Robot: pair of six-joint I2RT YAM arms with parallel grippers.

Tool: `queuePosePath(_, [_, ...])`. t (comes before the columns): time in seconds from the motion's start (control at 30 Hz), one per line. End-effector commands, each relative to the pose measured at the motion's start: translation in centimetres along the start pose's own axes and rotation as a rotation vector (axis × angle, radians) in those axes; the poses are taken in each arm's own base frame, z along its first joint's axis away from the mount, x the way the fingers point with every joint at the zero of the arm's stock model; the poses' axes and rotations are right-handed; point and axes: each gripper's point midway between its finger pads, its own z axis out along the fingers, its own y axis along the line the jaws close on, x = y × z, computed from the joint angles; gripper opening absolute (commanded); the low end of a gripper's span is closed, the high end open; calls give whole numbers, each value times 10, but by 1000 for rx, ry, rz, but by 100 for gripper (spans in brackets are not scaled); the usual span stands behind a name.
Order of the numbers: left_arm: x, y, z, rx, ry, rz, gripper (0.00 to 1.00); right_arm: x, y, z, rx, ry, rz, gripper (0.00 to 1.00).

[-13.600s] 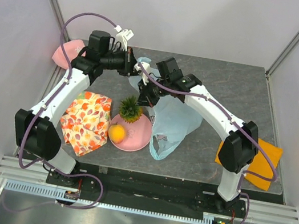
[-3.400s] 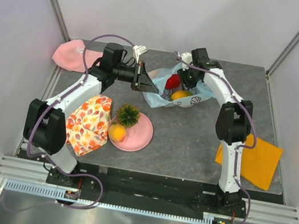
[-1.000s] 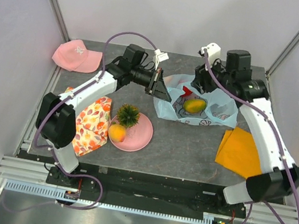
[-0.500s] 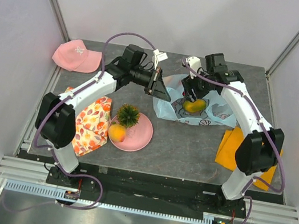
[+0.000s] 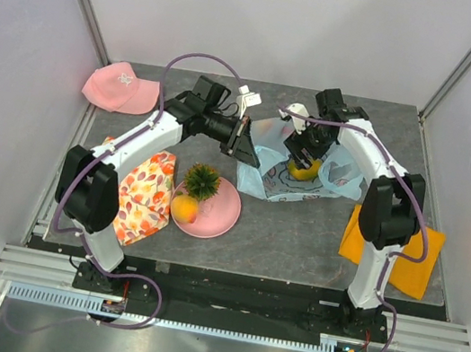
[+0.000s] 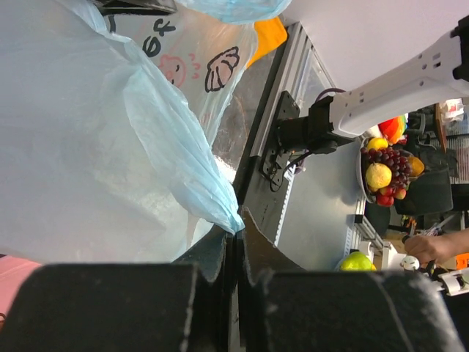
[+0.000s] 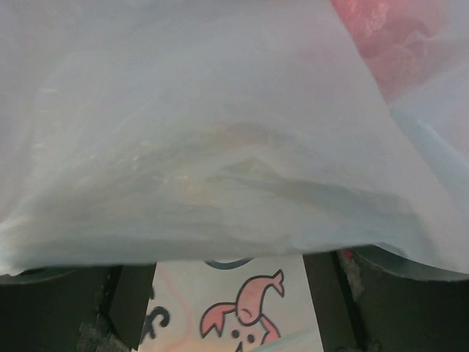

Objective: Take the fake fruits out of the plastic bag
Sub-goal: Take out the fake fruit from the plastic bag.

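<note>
The light-blue plastic bag (image 5: 273, 183) lies at the table's middle, its mouth lifted by my left gripper (image 5: 246, 141). In the left wrist view that gripper (image 6: 236, 233) is shut on a corner of the bag's film (image 6: 95, 147). My right gripper (image 5: 301, 154) reaches into the bag just above a yellow-green mango (image 5: 304, 172). Bag film (image 7: 220, 132) fills the right wrist view. The right gripper (image 7: 231, 297) is open, its dark fingers (image 7: 124, 308) wide apart, and a red fruit (image 7: 385, 33) shows through the film. An orange ball (image 5: 184, 209) and a mini pineapple (image 5: 203, 177) sit on the pink plate (image 5: 221, 215).
A floral orange-and-white cloth (image 5: 143, 194) lies left of the plate. A pink cap (image 5: 121, 88) rests at the back left corner. A flat orange cloth (image 5: 399, 255) lies at the right, under the right arm. Grey walls close in three sides.
My right gripper has dropped into the bag onto the mango and its jaws have spread. The left gripper has kept its hold and drawn the bag's edge to the right.
</note>
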Motion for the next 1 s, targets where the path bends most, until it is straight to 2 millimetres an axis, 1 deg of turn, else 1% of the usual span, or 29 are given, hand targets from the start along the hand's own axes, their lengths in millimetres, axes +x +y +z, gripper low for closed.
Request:
queuePosePath(0.0, [-20, -19, -11, 13, -42, 113, 2, -6, -9, 3, -17, -19, -93, 84])
queuePosePath(0.07, [-22, -22, -10, 29, -47, 105, 2, -3, -6, 10, -36, -12, -100, 86])
queuePosePath(0.1, [-21, -25, -10, 48, -44, 80, 2, 2, -7, 17, -47, 4, -106, 88])
queuePosePath(0.2, [-24, -32, -11, 63, -59, 86, 2, 10, -5, 31, -70, 35, -116, 90])
queuePosePath(0.27, [-27, -34, -15, 50, -73, 103, 2, 14, -1, 35, -101, 47, -128, 92])
queuePosePath(0.33, [-26, -33, -17, 42, -73, 113, 2, 20, 4, 41, -128, 73, -155, 92])
queuePosePath(0.43, [-22, -24, -17, 3, -61, 132, 2, 37, 5, 49, -140, 136, -171, 90])
queuePosePath(0.47, [-21, -22, -17, -7, -61, 149, 1, 40, 5, 51, -139, 143, -180, 82])
queuePosePath(0.5, [-21, -21, -17, -11, -60, 156, 2, 44, 6, 52, -140, 152, -181, 76])
queuePosePath(0.53, [-22, -21, -18, -15, -62, 163, 2, 44, 4, 51, -127, 150, -161, 70])
queuePosePath(0.57, [-22, -21, -18, -20, -62, 171, 2, 40, 3, 47, -116, 139, -145, 58])
queuePosePath(0.63, [-24, -20, -19, -32, -68, 182, 2, 16, -2, 23, -74, 64, -118, 50])
queuePosePath(0.67, [-26, -20, -20, -39, -72, 185, 2, -5, 1, -3, -59, -20, -103, 47])
queuePosePath(0.7, [-26, -18, -19, -39, -71, 183, 1, -22, 0, -22, -38, -82, -100, 47])
queuePosePath(0.77, [-29, -18, -18, -37, -76, 173, 2, -46, 6, -57, -29, -186, -102, 46])
queuePosePath(0.8, [-32, -18, -17, -36, -83, 176, 2, -68, 17, -92, -28, -288, -108, 46])
queuePosePath(0.83, [-33, -15, -15, -35, -84, 168, 2, -76, 25, -107, -44, -332, -106, 46])
queuePosePath(0.87, [-34, -14, -14, -37, -90, 153, 2, -85, 34, -134, -37, -391, -116, 46])
queuePosePath(0.9, [-38, -12, -14, -37, -101, 154, 2, -92, 46, -148, -70, -434, -98, 46])
queuePosePath(0.93, [-39, -10, -13, -37, -104, 147, 1, -93, 53, -158, -84, -455, -83, 46])
queuePosePath(0.97, [-40, -10, -13, -37, -108, 137, 2, -96, 63, -179, -78, -496, -87, 47])
